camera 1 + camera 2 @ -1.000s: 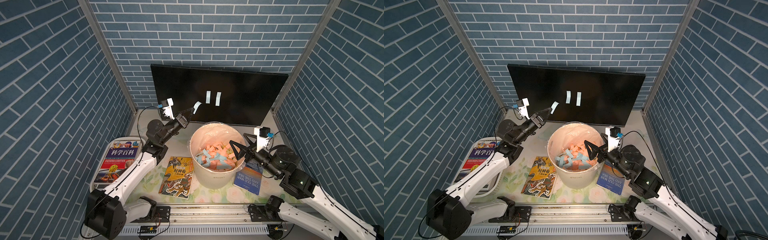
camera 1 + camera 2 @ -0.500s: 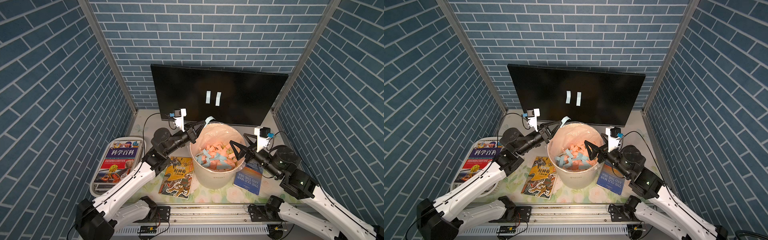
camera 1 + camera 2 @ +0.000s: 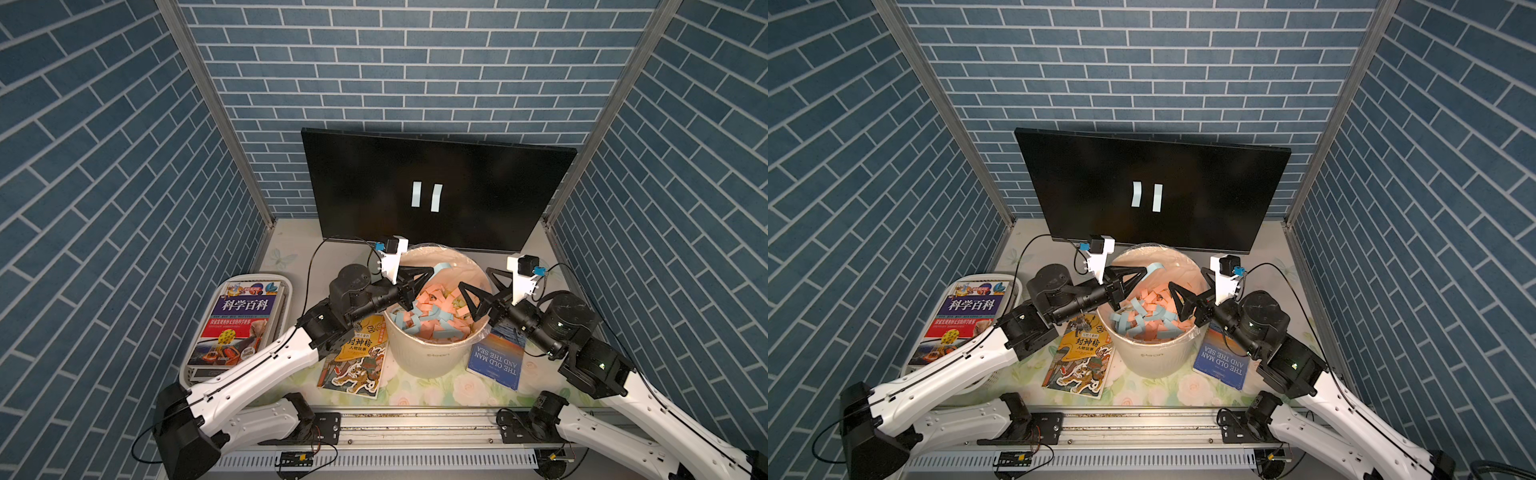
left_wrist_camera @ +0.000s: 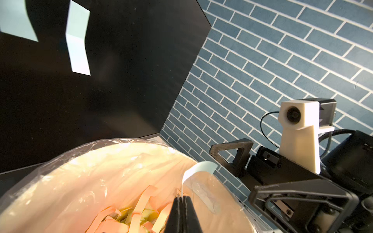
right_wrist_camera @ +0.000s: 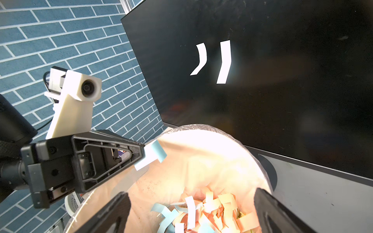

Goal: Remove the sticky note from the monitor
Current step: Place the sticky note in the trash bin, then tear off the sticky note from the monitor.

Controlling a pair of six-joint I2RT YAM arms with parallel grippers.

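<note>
since the sticky note (image 4: 199, 168) seems thin, light and easy to bend, the left gripper (image 4: 182, 198) is closed on one end, above the bin (image 3: 428, 357). two other notes (image 3: 416, 193) hang on the monitor (image 3: 478, 174), best taken by a loose edge. the right gripper (image 3: 473, 277) is open. books (image 3: 241, 316) lie on the surface (image 3: 286, 245), inside blue brick walls (image 3: 415, 62).

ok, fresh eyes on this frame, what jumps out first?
The big black monitor at the back, with two pale sticky notes stuck mid-screen. In front, a white bin heaped with pink and blue notes; the left hand pinches a blue note over it, and the right hand is open.
</note>
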